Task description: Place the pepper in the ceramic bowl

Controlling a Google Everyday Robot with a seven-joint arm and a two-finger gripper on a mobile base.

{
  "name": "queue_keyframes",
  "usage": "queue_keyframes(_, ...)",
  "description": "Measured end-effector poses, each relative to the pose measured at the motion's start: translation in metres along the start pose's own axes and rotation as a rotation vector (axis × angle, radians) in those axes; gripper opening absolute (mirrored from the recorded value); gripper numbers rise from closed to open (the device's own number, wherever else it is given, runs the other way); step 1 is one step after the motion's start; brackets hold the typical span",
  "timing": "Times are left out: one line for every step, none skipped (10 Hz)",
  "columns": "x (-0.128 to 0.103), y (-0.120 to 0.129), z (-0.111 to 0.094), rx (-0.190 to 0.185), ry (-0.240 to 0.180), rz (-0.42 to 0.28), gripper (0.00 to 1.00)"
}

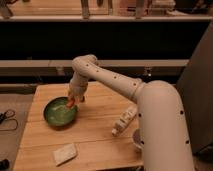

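Observation:
The green ceramic bowl [59, 113] sits on the left part of the wooden table [95, 135]. My gripper [72, 99] hangs over the bowl's right rim, shut on the small orange-red pepper [70, 102]. The pepper pokes down from the gripper, just above the bowl's inner right side. The arm reaches in from the right and bends down at the wrist.
A white bottle [124, 120] lies on its side at the right of the table. A pale sponge-like block [65, 153] lies near the front edge. A small white cup [136, 139] is partly hidden by my arm. A dark counter and shelves stand behind the table.

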Motion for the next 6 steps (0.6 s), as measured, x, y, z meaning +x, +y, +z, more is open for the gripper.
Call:
queue_keyframes(-0.004,0.0,0.001,-0.002,-0.009,-0.008,0.0)
queue_keyframes(-0.007,-0.001,0.003,-0.006,-0.017,-0.015,0.0)
queue_keyframes(-0.012,-0.004,0.005,-0.006,-0.03,-0.028,0.0)
queue_keyframes(-0.013,-0.004,0.007,-0.008,-0.041,-0.034,0.0)
queue_keyframes(-0.015,-0.004,0.008,-0.01,-0.055,-0.04,0.0)
queue_keyframes(-0.017,-0.003,0.01,-0.018,-0.067,-0.047,0.0)
